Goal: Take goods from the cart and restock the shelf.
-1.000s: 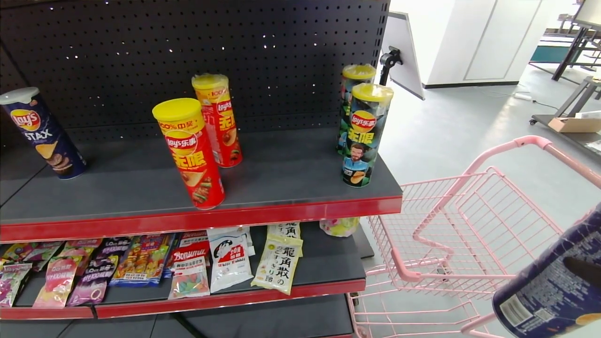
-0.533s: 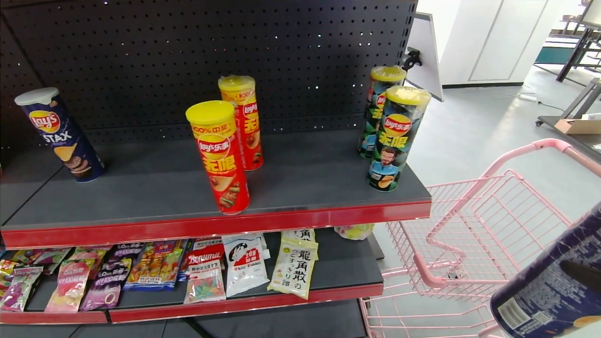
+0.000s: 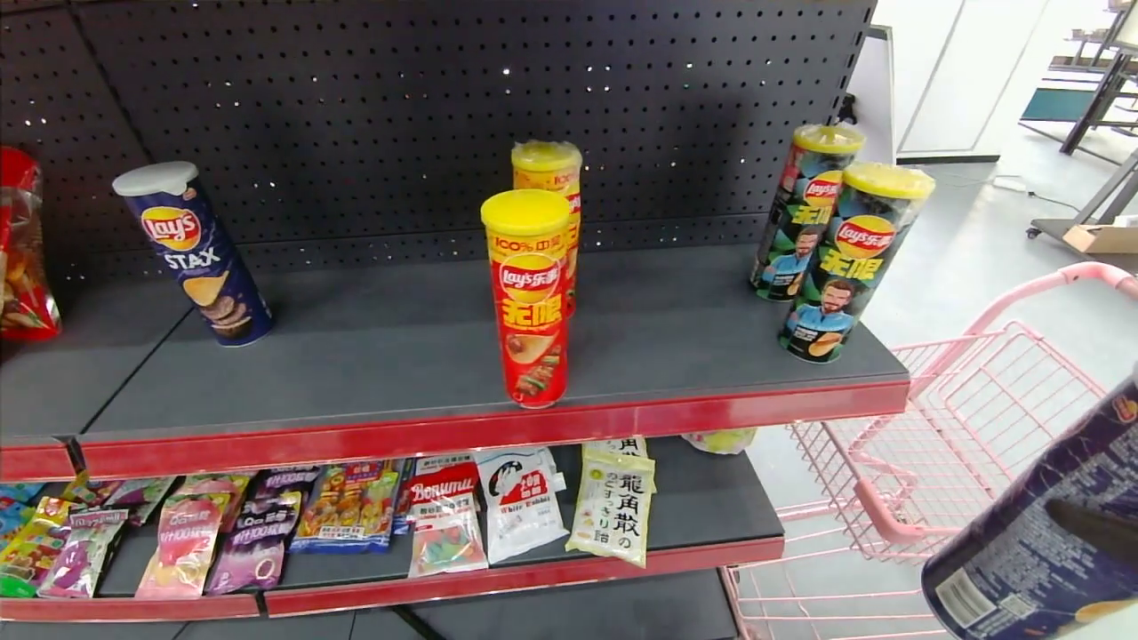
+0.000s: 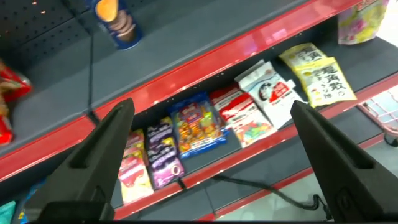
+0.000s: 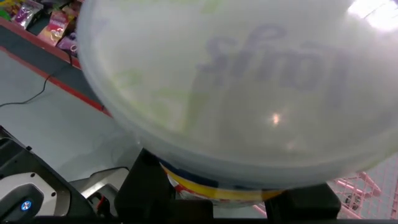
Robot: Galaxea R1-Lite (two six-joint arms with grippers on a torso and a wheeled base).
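A dark blue chip can (image 3: 1031, 542) is tilted at the lower right of the head view, over the pink wire cart (image 3: 978, 409). My right gripper (image 5: 224, 202) is shut on it, and one dark finger (image 3: 1089, 520) lies across its side. The right wrist view looks onto the can's translucent lid (image 5: 236, 81). My left gripper (image 4: 211, 162) hangs open in front of the lower shelf, nothing between its fingers. A matching blue can (image 3: 191, 253) stands at the left of the upper shelf (image 3: 373, 356).
Two red cans (image 3: 529, 298) stand mid-shelf, one behind the other. Two dark green cans (image 3: 849, 262) stand at the right end. A red bag (image 3: 22, 249) sits at the far left. Several snack bags (image 3: 356, 511) lie on the lower shelf. Bare shelf lies between the blue and red cans.
The head camera has swung left along the shelf, bringing the red bag into view at the far left. The dark blue can stays in my right gripper at the lower right.
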